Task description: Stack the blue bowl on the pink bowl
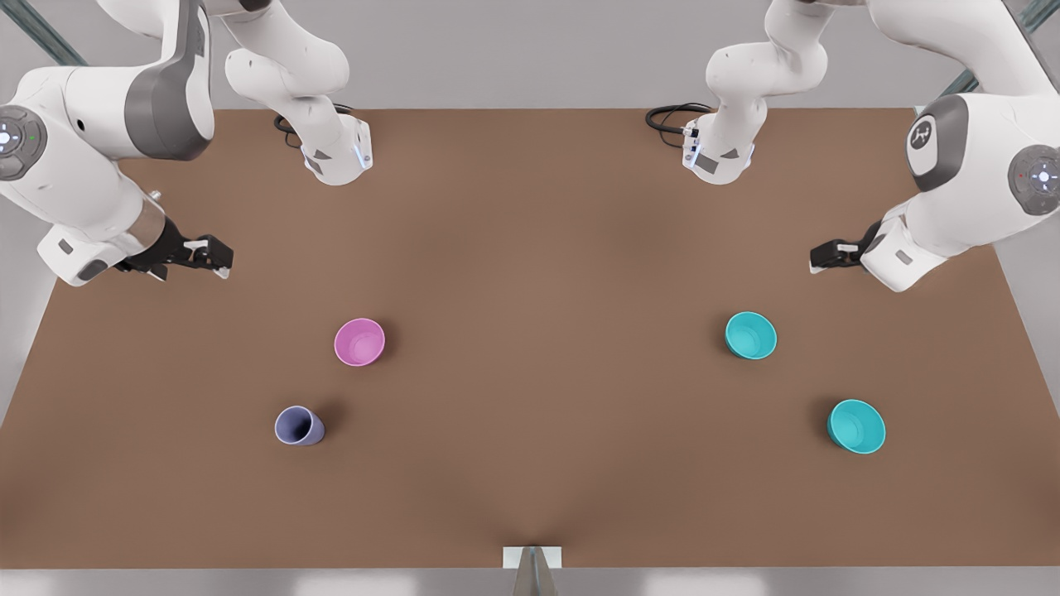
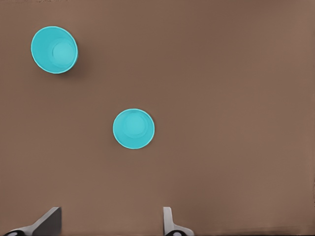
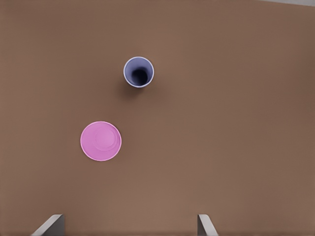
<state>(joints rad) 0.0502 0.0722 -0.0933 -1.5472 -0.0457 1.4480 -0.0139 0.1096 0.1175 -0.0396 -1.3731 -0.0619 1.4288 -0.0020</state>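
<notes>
Two look-alike blue bowls stand upright on the brown table at the front view's right: one nearer the arms [image 1: 751,335] [image 2: 133,129], one farther out [image 1: 856,426] [image 2: 54,49]. The pink bowl [image 1: 359,342] [image 3: 101,141] stands upright at the front view's left. My left gripper [image 1: 821,258] [image 2: 110,227] hovers open and holds nothing, above the table behind the nearer blue bowl. My right gripper [image 1: 217,258] [image 3: 128,228] hovers open and holds nothing too, back and to the side of the pink bowl.
A lavender-blue cup [image 1: 299,425] [image 3: 139,72] stands beyond the pink bowl, toward the table's front edge. The brown table [image 1: 538,273] is bare between the two groups. Both arm bases [image 1: 335,157] [image 1: 719,157] sit at the back edge.
</notes>
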